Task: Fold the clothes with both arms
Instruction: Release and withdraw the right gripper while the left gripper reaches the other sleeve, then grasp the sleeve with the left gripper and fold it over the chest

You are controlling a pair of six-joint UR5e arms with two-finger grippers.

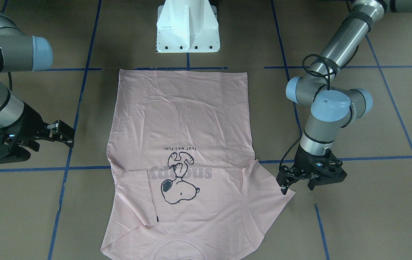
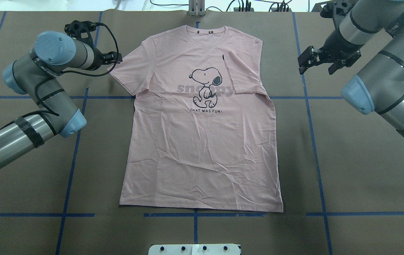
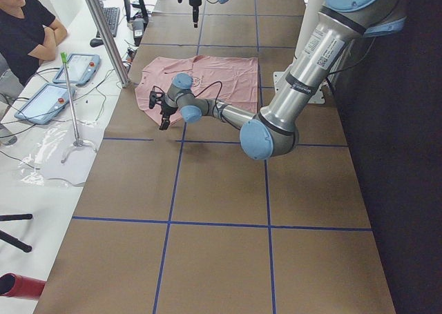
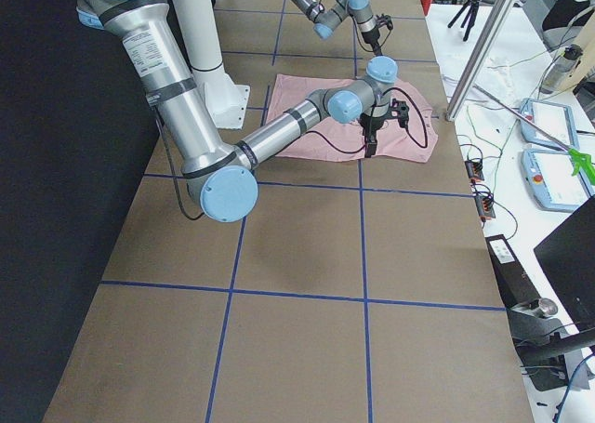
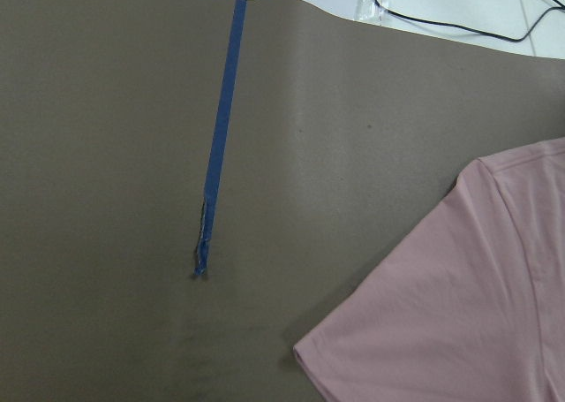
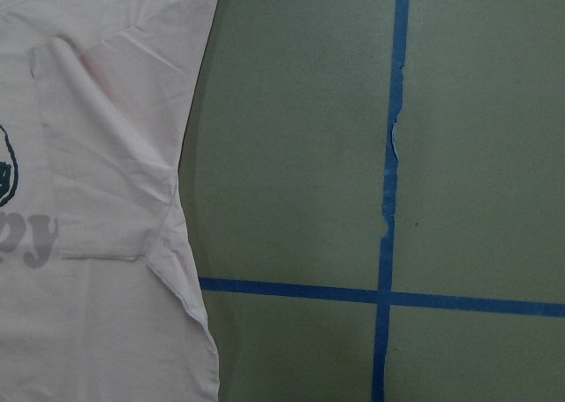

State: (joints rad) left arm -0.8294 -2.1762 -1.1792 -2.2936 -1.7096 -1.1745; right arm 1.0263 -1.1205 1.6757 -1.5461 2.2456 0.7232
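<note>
From the front-facing camera, my left gripper (image 1: pixel 298 188) hangs with its jaws parted and nothing between them. The spread left sleeve (image 1: pixel 267 184) of the T-shirt (image 1: pixel 191 115) ends just below and inboard of it, close to touching. My right gripper (image 1: pixel 65 135) is likewise open and empty, with the shirt well off its fingertips. From overhead, the right sleeve (image 2: pixel 242 76) lies folded onto the chest, apart from my right gripper (image 2: pixel 317 66), while the left sleeve's hem sits right at my left gripper (image 2: pixel 114 59). The two side views show the shirt flat on the table and tell me nothing more about the jaws. My left wrist camera shows the sleeve corner (image 5: pixel 441 331) off to one side, near a strip of blue tape (image 5: pixel 221 146), with no finger in view. My right wrist camera shows the folded sleeve (image 6: pixel 97 155) well aside. I judge that the risk lies in the pinch: approaching off centre, I could catch only the hem's edge or the table paper (image 5: pixel 106 243). A lift would then drop the sleeve or drag the whole shirt and disturb the folded side.
</note>
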